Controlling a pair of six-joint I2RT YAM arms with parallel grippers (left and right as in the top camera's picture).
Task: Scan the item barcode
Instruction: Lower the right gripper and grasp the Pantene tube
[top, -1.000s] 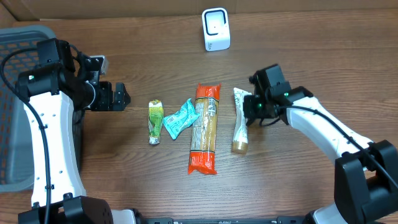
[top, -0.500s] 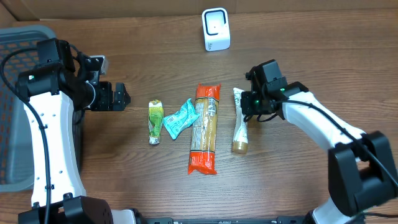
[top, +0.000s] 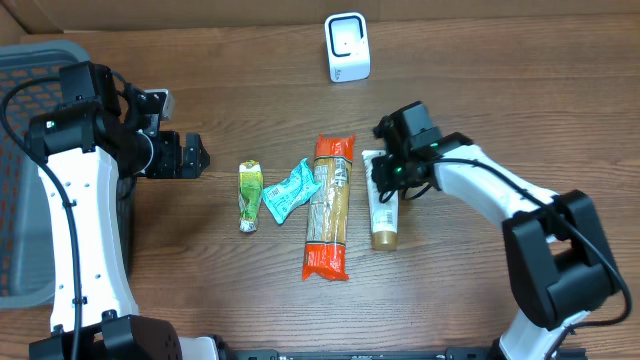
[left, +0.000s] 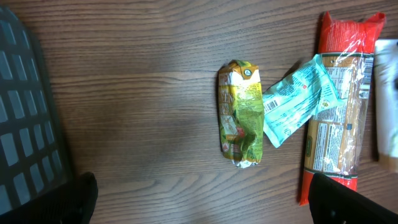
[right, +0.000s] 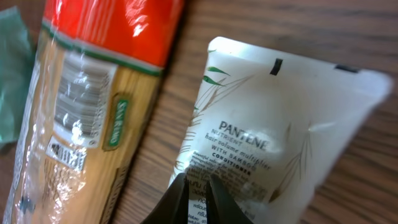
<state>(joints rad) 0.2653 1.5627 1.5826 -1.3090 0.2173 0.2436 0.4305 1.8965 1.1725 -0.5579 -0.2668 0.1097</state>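
Several items lie in a row on the wooden table: a green packet (top: 249, 195), a teal packet (top: 290, 188), a long orange pasta pack (top: 330, 205) and a white Pantene tube (top: 381, 208). The white scanner (top: 347, 47) stands at the back. My right gripper (top: 386, 172) is shut, its tips down on the upper part of the tube (right: 273, 137). In the right wrist view the fingertips (right: 198, 190) nearly touch each other over the tube's label, and the pasta pack (right: 87, 106) lies just to the left. My left gripper (top: 195, 155) hangs wide open left of the green packet (left: 242, 115).
A grey basket (top: 20, 180) stands at the left table edge, under the left arm. In the left wrist view its wall (left: 25, 124) fills the left side. A cardboard edge shows at the back left corner.
My right gripper has moved left, staying shut. The tube's top end has slid left with it toward the pasta pack, so the tube lies more slanted. The left arm has not moved.
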